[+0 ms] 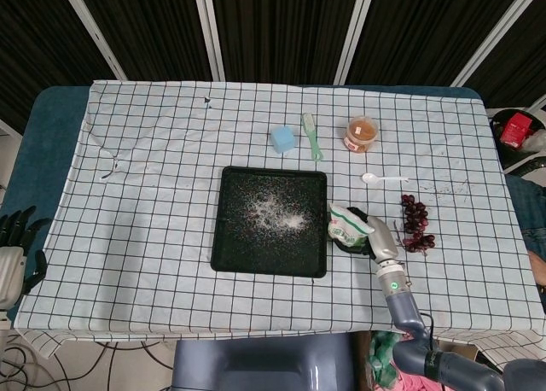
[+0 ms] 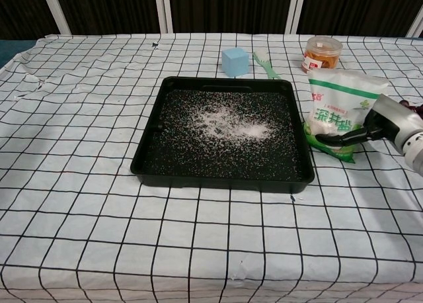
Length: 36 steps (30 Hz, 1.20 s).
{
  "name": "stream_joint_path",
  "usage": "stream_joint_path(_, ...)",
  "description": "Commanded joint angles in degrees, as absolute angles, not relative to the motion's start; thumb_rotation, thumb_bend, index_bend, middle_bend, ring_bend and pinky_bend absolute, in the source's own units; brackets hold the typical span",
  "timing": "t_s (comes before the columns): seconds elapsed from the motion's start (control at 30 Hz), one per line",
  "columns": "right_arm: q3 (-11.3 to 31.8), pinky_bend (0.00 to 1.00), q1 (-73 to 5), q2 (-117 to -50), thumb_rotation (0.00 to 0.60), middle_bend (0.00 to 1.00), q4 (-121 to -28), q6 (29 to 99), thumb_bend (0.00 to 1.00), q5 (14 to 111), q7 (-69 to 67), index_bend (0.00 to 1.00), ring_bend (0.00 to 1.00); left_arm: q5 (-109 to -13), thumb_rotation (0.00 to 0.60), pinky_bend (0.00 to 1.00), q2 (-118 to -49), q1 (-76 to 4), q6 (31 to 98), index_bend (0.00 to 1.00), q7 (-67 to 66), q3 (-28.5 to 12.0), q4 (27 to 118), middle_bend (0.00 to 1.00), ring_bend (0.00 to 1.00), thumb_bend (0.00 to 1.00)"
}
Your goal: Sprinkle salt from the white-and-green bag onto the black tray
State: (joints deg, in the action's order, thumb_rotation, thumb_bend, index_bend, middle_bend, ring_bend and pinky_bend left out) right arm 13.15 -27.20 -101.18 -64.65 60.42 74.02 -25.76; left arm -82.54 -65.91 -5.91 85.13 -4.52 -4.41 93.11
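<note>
The white-and-green salt bag (image 1: 345,226) (image 2: 340,111) stands upright just off the right edge of the black tray (image 1: 216,237) (image 2: 221,182). My right hand (image 1: 381,240) (image 2: 390,121) grips it from the right, with dark fingers wrapped across its lower front. White salt (image 1: 277,212) (image 2: 228,123) lies scattered over the tray, thickest near the middle. My left hand (image 1: 15,242) hangs off the table's left edge, low down, its fingers apart and holding nothing; it shows only in the head view.
Behind the tray are a blue cube (image 1: 283,139) (image 2: 234,61), a green brush (image 1: 311,135) (image 2: 266,65) and an orange-filled jar (image 1: 362,133) (image 2: 321,54). A white spoon (image 1: 382,178) and dark red grapes (image 1: 416,222) lie right of the bag.
</note>
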Motion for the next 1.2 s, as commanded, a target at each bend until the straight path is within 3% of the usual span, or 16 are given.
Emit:
stream_joint_path(0.03, 12.75, 0.43, -27.43, -101.54, 0.6, 0.37, -64.03, 60.22, 0.24, 74.27, -25.14, 0.42, 0.45, -82.49, 0.6, 0.0, -65.9, -5.91, 85.08, 0.2, -4.52, -4.41, 93.15, 0.04, 0.0, 0.66)
stream_joint_path(0.23, 13.1, 0.53, -27.73, -101.76, 0.6, 0.45, -63.6, 60.96, 0.36, 75.03, -26.34, 0.53, 0.54, -82.41, 0.6, 0.0, -65.84, -5.89, 85.06, 0.2, -4.52, -4.41, 93.26, 0.04, 0.0, 0.66)
stream_joint_path(0.53, 14.02, 0.53, -28.13, -100.6, 0.6, 0.45, -63.55, 62.86, 0.36, 76.6, -28.95, 0.54, 0.54, -82.31, 0.6, 0.0, -65.81, -5.9, 84.98, 0.2, -4.56, -4.41, 93.33, 0.04, 0.0, 0.66)
stream_joint_path(0.9, 15.47, 0.53, -29.73, -90.36, 0.6, 0.45, -70.16, 63.88, 0.36, 80.32, -27.49, 0.54, 0.54, -82.39, 0.6, 0.0, -65.77, -5.88, 84.98, 0.2, -4.53, -4.35, 93.48, 0.04, 0.0, 0.66)
stream_joint_path(1.03, 13.29, 0.53, -32.5, -82.42, 0.6, 0.44, -74.96, 58.4, 0.36, 83.92, -22.89, 0.54, 0.53, -82.57, 0.6, 0.0, -65.78, -5.85, 85.2, 0.2, -4.39, -4.38, 93.59, 0.04, 0.0, 0.66)
stream_joint_path(1.2, 11.69, 0.54, -38.25, -70.81, 0.6, 0.44, -83.68, 45.67, 0.36, 85.23, -16.45, 0.54, 0.53, -83.17, 0.6, 0.0, -65.91, -5.76, 85.94, 0.2, -3.8, -4.51, 93.5, 0.04, 0.0, 0.66)
